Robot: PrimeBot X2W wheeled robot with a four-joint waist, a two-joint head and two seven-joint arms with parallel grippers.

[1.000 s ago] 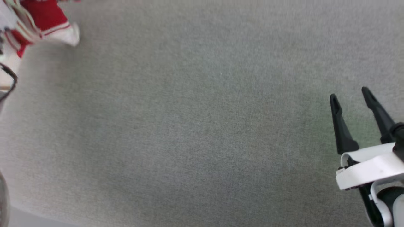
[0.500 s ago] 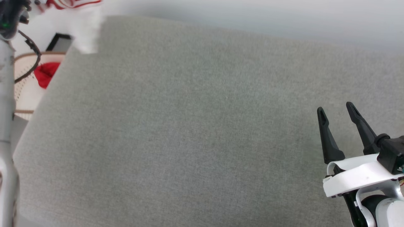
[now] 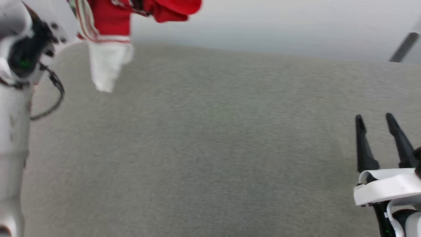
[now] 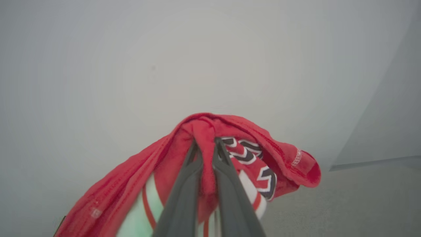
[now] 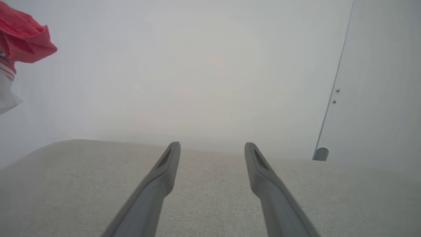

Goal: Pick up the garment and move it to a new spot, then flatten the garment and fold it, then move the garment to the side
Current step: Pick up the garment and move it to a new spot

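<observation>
The garment (image 3: 111, 19) is a red jersey with white sleeves and red-striped trim. It hangs bunched in the air at the top left of the head view, one white sleeve dangling toward the grey surface. In the left wrist view my left gripper (image 4: 205, 144) is shut on a fold of the garment (image 4: 273, 158), with black white-outlined print showing beside the fingers. My right gripper (image 3: 375, 117) stands open at the lower right, well above the surface, nothing between its fingers (image 5: 164, 164). A corner of the garment (image 5: 23, 39) shows at the top left of the right wrist view.
A grey fabric-covered surface (image 3: 210, 148) spreads across the head view, its far edge meeting a pale wall (image 3: 296, 26). My left forearm (image 3: 13, 131) rises along the left edge, a black cable looped beside it. A thin metal post (image 5: 332, 98) stands at the right.
The head view has tilted up and swung, so the whole picture shifted. The garment has risen off the surface's left corner and now hangs higher and further right. The right gripper stays open.
</observation>
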